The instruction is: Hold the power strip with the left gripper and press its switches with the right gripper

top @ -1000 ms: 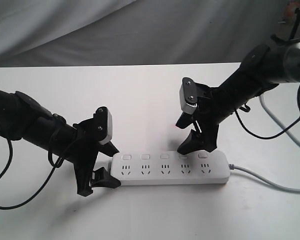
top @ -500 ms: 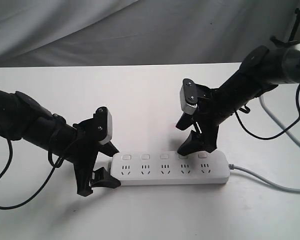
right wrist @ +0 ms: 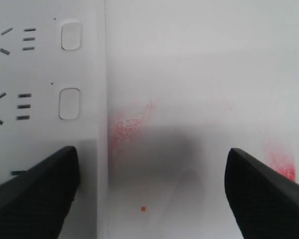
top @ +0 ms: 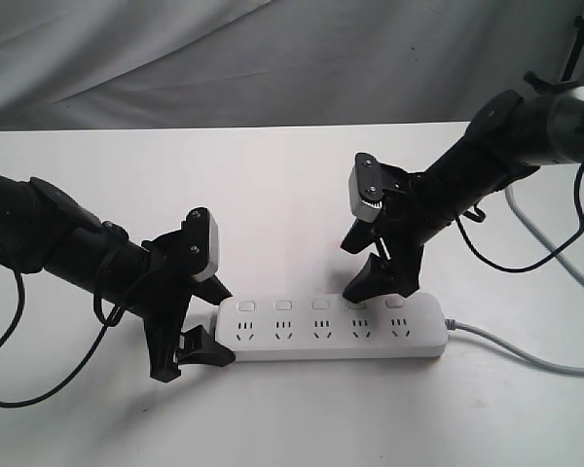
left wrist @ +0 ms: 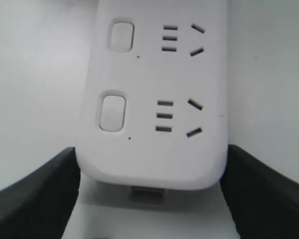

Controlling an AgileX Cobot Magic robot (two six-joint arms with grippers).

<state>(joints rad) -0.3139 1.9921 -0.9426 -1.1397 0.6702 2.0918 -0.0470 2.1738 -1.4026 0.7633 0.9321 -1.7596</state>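
**Right arm shifts a touch; strip stays clamped**

Since a second ago the right end effector (top: 358,268) has moved slightly toward the left along the power strip (top: 331,331). The strip itself and the left arm have not moved.

From the exterior view, the strip lies flat on the white worktop (top: 273,175), lengthwise across the front, with its grey cord (top: 526,355) trailing off to the right. Its five switches (top: 320,305) run along the far edge. The left end effector (top: 212,323) straddles the strip's left end, one finger on each long side. The right end effector hangs over the far edge near the fourth switch, and whether it touches the strip cannot be told.

In the left wrist view, the two dark fingers (left wrist: 35,199) press against both sides of the strip's (left wrist: 154,99) rounded end, clenched on it. Two switches (left wrist: 112,113) show beside their sockets.

In the right wrist view, the right end effector (right wrist: 149,194) is spread wide with nothing held. One finger sits over the strip (right wrist: 45,74) near two switches (right wrist: 70,103). The other finger sits over bare worktop (right wrist: 204,74), which carries faint red smudges (right wrist: 124,127).
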